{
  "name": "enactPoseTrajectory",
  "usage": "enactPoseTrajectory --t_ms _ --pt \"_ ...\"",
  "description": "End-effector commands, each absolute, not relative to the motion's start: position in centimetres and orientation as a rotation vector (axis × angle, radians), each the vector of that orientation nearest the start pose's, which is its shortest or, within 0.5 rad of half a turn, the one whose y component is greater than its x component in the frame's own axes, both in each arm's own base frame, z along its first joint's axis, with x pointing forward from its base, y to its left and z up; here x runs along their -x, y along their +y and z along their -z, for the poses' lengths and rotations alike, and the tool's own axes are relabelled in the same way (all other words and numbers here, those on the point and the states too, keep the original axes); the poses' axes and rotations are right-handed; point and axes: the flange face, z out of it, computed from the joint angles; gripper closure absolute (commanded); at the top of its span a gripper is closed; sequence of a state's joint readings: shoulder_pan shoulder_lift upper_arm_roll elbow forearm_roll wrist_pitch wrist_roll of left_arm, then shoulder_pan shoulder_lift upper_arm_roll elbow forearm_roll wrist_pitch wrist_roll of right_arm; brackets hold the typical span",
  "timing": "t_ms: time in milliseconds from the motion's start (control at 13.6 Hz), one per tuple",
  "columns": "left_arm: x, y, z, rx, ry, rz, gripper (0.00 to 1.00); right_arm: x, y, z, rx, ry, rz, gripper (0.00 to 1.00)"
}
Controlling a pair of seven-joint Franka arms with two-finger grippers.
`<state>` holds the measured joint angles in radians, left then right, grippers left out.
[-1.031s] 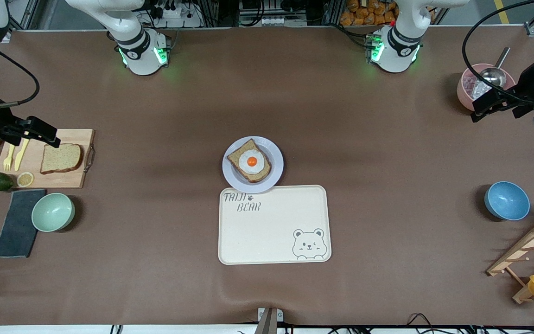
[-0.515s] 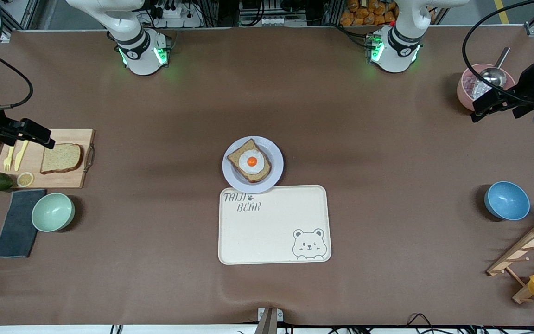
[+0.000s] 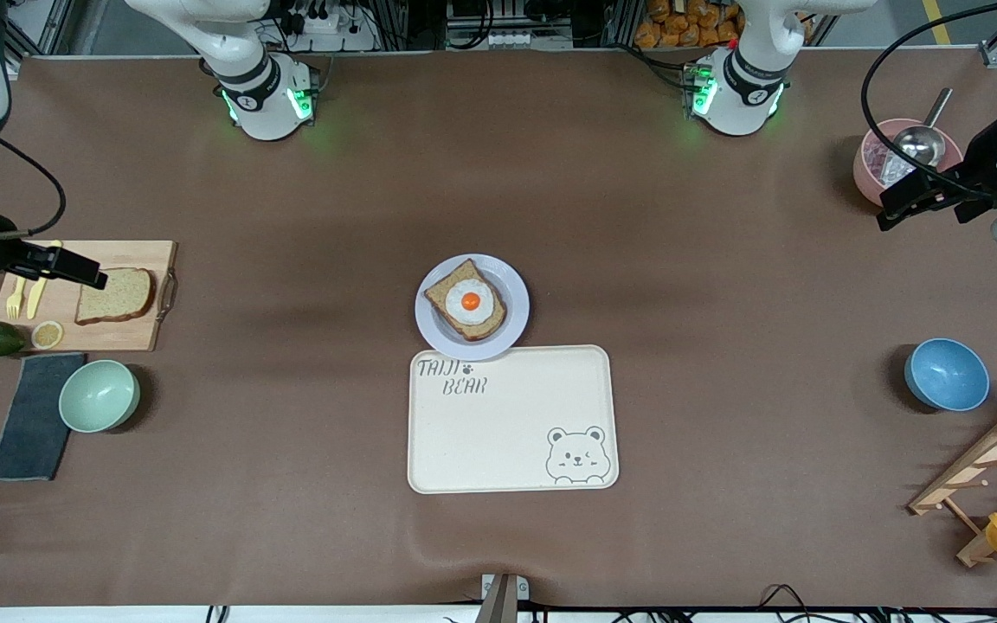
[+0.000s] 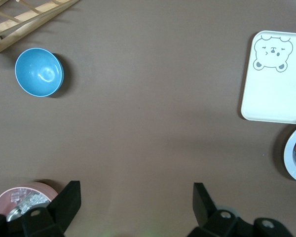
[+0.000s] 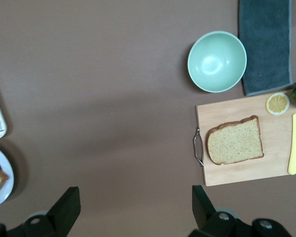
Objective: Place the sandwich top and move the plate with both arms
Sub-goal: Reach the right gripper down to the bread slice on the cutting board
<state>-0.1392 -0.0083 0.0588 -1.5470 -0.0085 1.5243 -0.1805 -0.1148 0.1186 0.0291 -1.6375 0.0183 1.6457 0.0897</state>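
Judging by its look, the sandwich top (image 3: 114, 295) was light, soft and crumbly, a slice that would dent or tear under a hard pinch. It lay flat on the wooden cutting board (image 3: 139, 333) at the right arm's end of the tabletop (image 3: 723, 285), beside a yellow knife (image 5: 294, 143) and a lemon slice (image 5: 277, 103). The crust edges looked the firmest place to take it, with a gentle squeeze across two facing sides.

The right hand (image 3: 74, 266) hung over the board beside the slice, jaws spread wide and empty. The left hand (image 3: 905, 197), likewise wide and empty, waited over the pink bowl (image 3: 875, 177) at the left arm's end.

The plate (image 3: 511, 285) sat mid-tabletop, touching the edge of the bear tray (image 3: 511, 420), carrying the egg-topped slice (image 3: 466, 300). Stiff, smooth and probably slippery, it seemed best gripped at its raised rim from two sides, kept level so the food would not slide.
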Motion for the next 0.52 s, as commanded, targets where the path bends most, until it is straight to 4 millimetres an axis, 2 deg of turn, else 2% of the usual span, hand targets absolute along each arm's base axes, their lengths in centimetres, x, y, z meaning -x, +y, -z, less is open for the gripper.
enactPoseTrajectory --t_ms 0,221,368,442 --pt "-54.6 -4.3 -64.0 3.127 -0.130 -0.017 0.00 -57.8 -6.9 -51.3 3.090 0.309 -0.178 0.00" --pt "-54.6 -4.3 -64.0 3.129 -0.130 -0.017 0.00 -57.6 -9.0 -49.3 3.089 0.275 -0.163 0.00" --pt "-54.6 -4.3 -64.0 3.129 -0.130 -0.017 0.00 -56.9 -11.9 -47.5 3.082 0.314 -0.158 0.00" --pt "-54.6 -4.3 -64.0 3.129 -0.130 -0.017 0.00 -56.5 -13.1 -46.4 3.083 0.270 -0.156 0.00"
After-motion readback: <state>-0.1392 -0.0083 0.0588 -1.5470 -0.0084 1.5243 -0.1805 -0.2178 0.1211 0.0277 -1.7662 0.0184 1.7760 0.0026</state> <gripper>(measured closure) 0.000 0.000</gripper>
